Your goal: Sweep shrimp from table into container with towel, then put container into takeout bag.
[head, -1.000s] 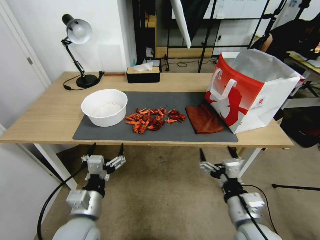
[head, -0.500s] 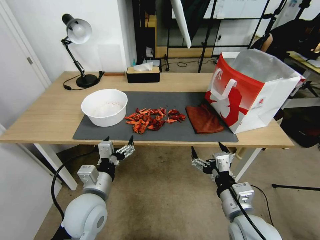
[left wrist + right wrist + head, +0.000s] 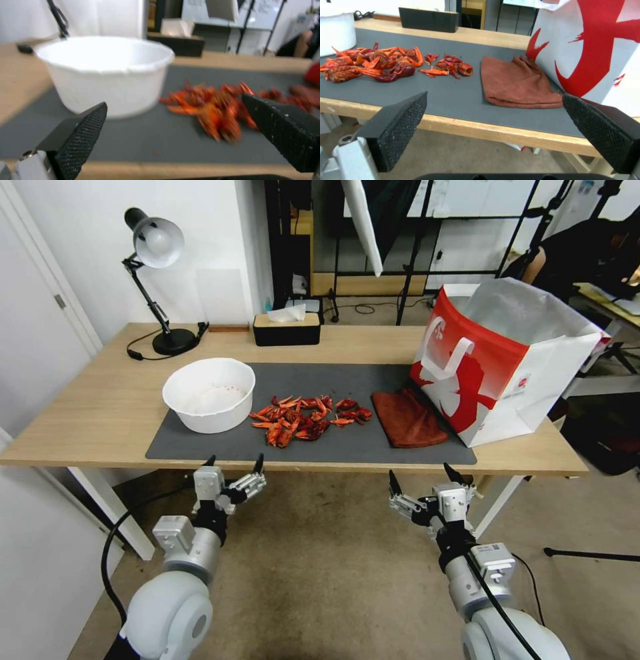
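Note:
The shrimp (image 3: 307,420) (image 3: 213,110) (image 3: 386,65) lie in a red-orange pile mid-mat on the table (image 3: 100,407). Left of the pile stands the white container (image 3: 209,394) (image 3: 106,75). To the pile's right lies the rust-brown towel (image 3: 407,419) (image 3: 516,83), folded flat against the red-and-white takeout bag (image 3: 507,360) (image 3: 596,50). My left gripper (image 3: 233,465) (image 3: 173,125) hangs open just in front of the table's front edge, before the container. The right gripper (image 3: 423,479) (image 3: 493,120) is open too, just in front of the front edge, before the towel. Both hold nothing.
A black tissue box (image 3: 286,329) and a desk lamp (image 3: 157,273) stand at the table's back. The dark grey mat (image 3: 333,447) runs close to the front edge. Floor lies between me and the table; stands and clutter fill the room behind.
Both grippers stayed at about the same height near the table's front edge, the left one moving sideways; the right one shifted slightly rightward since half a second ago. Nothing on the table moved.

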You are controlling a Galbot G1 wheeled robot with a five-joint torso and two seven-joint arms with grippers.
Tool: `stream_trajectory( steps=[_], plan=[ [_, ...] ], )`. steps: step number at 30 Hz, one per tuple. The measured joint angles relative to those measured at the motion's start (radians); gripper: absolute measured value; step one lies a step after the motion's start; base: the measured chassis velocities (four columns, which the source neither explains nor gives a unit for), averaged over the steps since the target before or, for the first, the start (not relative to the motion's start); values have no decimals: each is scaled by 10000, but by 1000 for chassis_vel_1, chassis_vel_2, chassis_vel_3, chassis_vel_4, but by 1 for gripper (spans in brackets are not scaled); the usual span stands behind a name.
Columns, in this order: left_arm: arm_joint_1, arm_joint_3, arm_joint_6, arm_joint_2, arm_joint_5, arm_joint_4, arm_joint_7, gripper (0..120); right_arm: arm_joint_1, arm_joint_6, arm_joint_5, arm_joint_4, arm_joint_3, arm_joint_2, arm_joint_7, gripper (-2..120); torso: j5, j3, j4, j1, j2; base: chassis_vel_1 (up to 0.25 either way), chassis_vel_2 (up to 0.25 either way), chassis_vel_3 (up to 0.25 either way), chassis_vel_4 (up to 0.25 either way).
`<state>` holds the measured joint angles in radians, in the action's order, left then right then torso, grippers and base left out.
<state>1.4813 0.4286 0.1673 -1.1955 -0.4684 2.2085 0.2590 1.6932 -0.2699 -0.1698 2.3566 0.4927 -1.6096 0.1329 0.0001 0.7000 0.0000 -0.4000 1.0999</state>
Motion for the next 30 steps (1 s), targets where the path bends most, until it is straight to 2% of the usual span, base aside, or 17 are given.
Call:
stream_trajectory(
  steps=[6,9,10,11,13,14,17,18,19,20,21,22,23,24,26,29,30],
  plan=[
    [-817,665,-29,609,-872,-501,225,100,-40,-49,58,16,60,5,-8,100,-3,0,0,0,1,0,0,0,0],
    [-1526,1197,-189,1402,-1405,-1217,-390,100,-84,-61,53,-34,55,6,-10,100,-4,0,1,0,0,0,0,0,0],
    [-1526,1197,-189,1402,-1405,-1217,-390,100,-84,-61,53,-34,55,6,-10,100,-4,0,1,0,0,0,0,0,0],
    [-1698,1303,-232,1620,-1507,-1388,-661,100,-88,-61,42,-43,41,8,-11,100,-2,0,0,0,0,0,0,0,0],
    [-2223,1563,-395,2323,-1745,-1918,-1695,100,-91,-56,-30,-91,-1,9,-24,100,-5,0,0,-1,0,0,0,0,0],
    [-2223,1563,-395,2323,-1745,-1918,-1695,100,-91,-56,-30,-91,-1,9,-24,100,-5,0,0,-1,0,0,0,0,0],
    [-2900,1702,-492,3078,-1840,-2505,-3022,100,-78,-22,-92,-148,-4,10,-29,100,-3,0,1,0,0,0,0,0,0],
    [-2900,1702,-492,3078,-1840,-2505,-3022,100,-78,-22,-92,-148,-4,10,-29,100,-3,0,1,0,0,0,0,0,0],
    [-3166,1670,-617,3324,-1692,-2809,-3606,100,-67,-11,-106,-154,2,11,-29,100,-3,0,1,0,0,0,0,0,0],
    [-3508,1610,-953,3547,-1429,-3220,-4536,100,-50,12,-108,-157,10,10,-27,100,-1,0,1,0,0,0,0,0,0],
    [-3685,1580,-1085,3639,-1257,-3424,-5019,100,-43,35,-109,-160,14,13,-23,100,-4,0,2,-1,0,0,0,0,0],
    [-3685,1580,-1085,3639,-1257,-3424,-5019,100,-43,35,-109,-160,14,13,-23,100,-4,0,2,-1,0,0,0,0,0],
    [-4118,1431,-1286,3860,-915,-3861,-5914,100,-37,139,-116,-181,43,11,-10,100,-3,0,-2,0,0,0,0,0,0],
    [-4444,1254,-1379,4043,-824,-4182,-6441,100,-30,186,-126,-193,70,11,1,100,-3,0,-3,-1,0,0,0,0,0],
    [-4555,1200,-1408,4092,-809,-4280,-6624,100,-28,196,-128,-194,79,12,2,100,-3,1,0,-1,0,0,0,0,0],
    [-5303,988,-1681,4421,-180,-5129,-8562,100,-15,229,-139,-200,101,14,29,100,-3,0,0,-1,0,0,0,0,0],
    [-5303,988,-1681,4421,-180,-5129,-8562,100,-15,229,-139,-200,101,14,29,100,-3,0,0,-1,0,0,0,0,0]
  ],
)
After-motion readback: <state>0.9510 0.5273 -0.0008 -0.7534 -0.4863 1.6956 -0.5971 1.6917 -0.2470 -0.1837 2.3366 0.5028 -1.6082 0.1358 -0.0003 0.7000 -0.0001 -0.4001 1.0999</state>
